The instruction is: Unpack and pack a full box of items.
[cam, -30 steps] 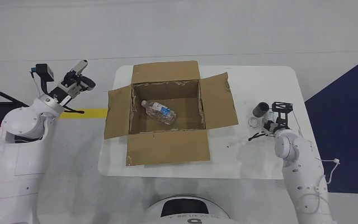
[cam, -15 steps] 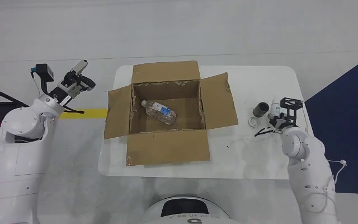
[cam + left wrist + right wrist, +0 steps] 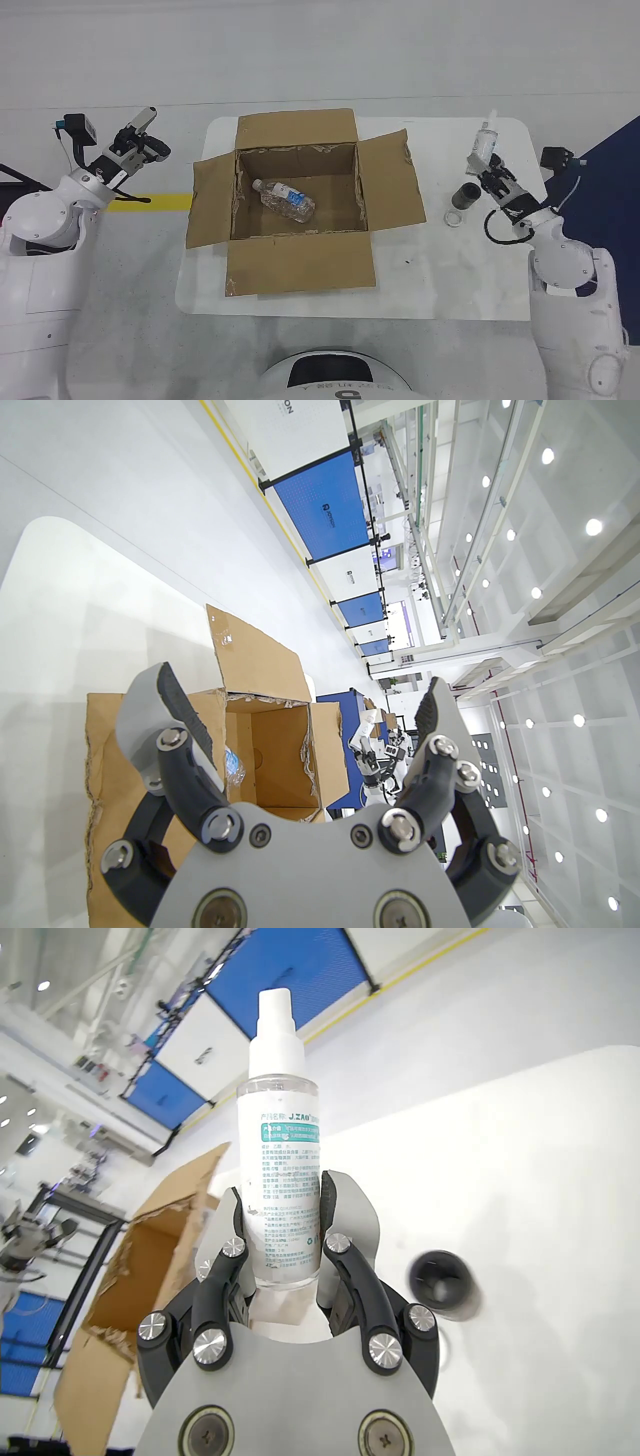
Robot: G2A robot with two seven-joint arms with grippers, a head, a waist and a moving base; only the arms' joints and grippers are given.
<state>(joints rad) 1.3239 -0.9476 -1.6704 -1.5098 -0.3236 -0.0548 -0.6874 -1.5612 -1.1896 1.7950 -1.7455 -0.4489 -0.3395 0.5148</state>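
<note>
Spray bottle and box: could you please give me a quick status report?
Right gripper shut on spray bottle, beside box. Left gripper open, empty. Box open, water bottle inside.

The open box has room beside the water bottle; a dark cylinder stands outside.

The spray bottle's lower sides are covered by the right fingers clamped on it. The dark cup on the bench is blurred. A left finger hides most of the water bottle in the box. The pale bit beside the cup, near the bench's right edge, is too small to tell.
</note>
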